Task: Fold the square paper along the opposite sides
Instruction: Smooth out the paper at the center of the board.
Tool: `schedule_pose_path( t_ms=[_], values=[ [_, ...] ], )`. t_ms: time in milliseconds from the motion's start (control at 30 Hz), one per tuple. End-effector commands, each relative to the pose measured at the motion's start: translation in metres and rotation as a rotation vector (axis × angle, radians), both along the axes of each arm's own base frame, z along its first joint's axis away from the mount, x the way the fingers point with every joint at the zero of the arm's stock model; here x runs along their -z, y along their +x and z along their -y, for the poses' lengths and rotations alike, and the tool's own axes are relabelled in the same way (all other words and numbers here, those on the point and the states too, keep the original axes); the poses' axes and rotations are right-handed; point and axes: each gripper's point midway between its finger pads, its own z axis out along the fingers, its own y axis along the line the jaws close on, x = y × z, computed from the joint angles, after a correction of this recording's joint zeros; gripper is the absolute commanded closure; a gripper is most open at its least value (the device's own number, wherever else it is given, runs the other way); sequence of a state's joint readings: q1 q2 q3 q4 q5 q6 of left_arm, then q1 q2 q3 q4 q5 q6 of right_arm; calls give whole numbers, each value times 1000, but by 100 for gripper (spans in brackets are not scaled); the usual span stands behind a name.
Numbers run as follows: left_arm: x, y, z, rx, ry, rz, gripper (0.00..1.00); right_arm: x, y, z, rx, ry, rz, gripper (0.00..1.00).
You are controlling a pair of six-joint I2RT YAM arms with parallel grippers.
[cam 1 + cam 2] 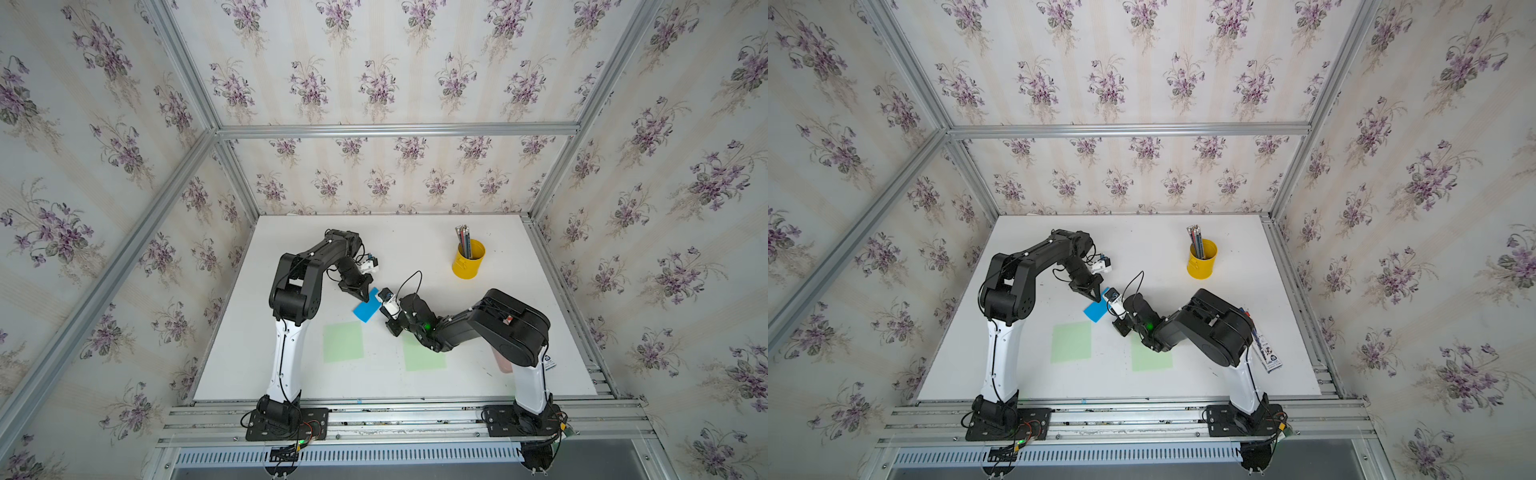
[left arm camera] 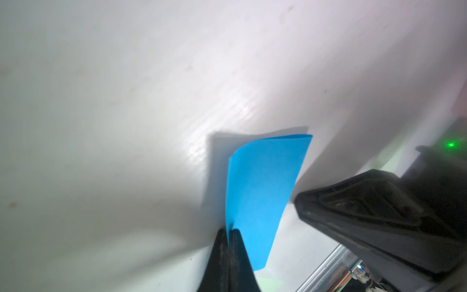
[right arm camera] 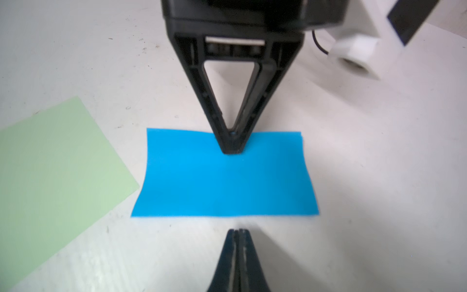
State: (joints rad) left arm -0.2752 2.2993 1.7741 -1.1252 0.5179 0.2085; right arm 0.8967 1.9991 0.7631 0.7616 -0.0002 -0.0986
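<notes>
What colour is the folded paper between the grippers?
Blue paper; the right wrist view shows it best.

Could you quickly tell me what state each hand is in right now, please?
Left hand: closed, pinching the blue paper's edge.
Right hand: closed, holding nothing.

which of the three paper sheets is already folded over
The blue paper: a doubled-over rectangle with the left gripper shut on its edge. The two light green sheets lie flat as single squares.

Near blue paper (image 3: 225,182), left tool (image 3: 232,149), right tool (image 3: 238,231) block access; yellow cup (image 1: 468,266) well apart; far table (image 1: 415,249) free.
</notes>
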Motion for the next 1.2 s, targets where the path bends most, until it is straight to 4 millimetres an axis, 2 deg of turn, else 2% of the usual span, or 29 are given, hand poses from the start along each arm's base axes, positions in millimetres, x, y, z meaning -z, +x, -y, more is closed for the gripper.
schedule_pose_path(
  t_ms=[0, 133, 200, 233, 367, 567, 667, 800, 900, 1033, 1167],
  values=[
    [3, 6, -8, 17, 47, 45, 100, 33, -19, 29, 16, -158, -108, 100],
    [2, 3, -4, 31, 41, 47, 100, -20, -1, -3, -27, -56, -30, 100],
    [3, 2, -4, 33, 42, 49, 100, -36, 1, -22, -55, 0, -16, 100],
    [3, 2, -4, 33, 42, 48, 100, -38, -1, -29, -71, 12, -13, 100],
    [4, 1, -3, 32, 40, 41, 100, -27, -4, -50, -116, 19, -25, 100],
    [5, 2, -3, 30, 40, 44, 100, -11, -4, -61, -136, -7, -37, 100],
    [5, 3, -4, 29, 47, 44, 100, 7, -10, -54, -130, -55, -58, 100],
    [7, 5, -6, 24, 56, 46, 100, 28, -21, -35, -107, -116, -92, 100],
    [6, 6, -8, 18, 61, 48, 100, 36, -30, -22, -93, -153, -103, 100],
    [6, 8, -7, 14, 59, 52, 100, 33, -34, -14, -85, -167, -94, 100],
    [6, 8, -7, 9, 57, 51, 100, -7, -19, -33, -94, -114, -16, 100]
  ],
)
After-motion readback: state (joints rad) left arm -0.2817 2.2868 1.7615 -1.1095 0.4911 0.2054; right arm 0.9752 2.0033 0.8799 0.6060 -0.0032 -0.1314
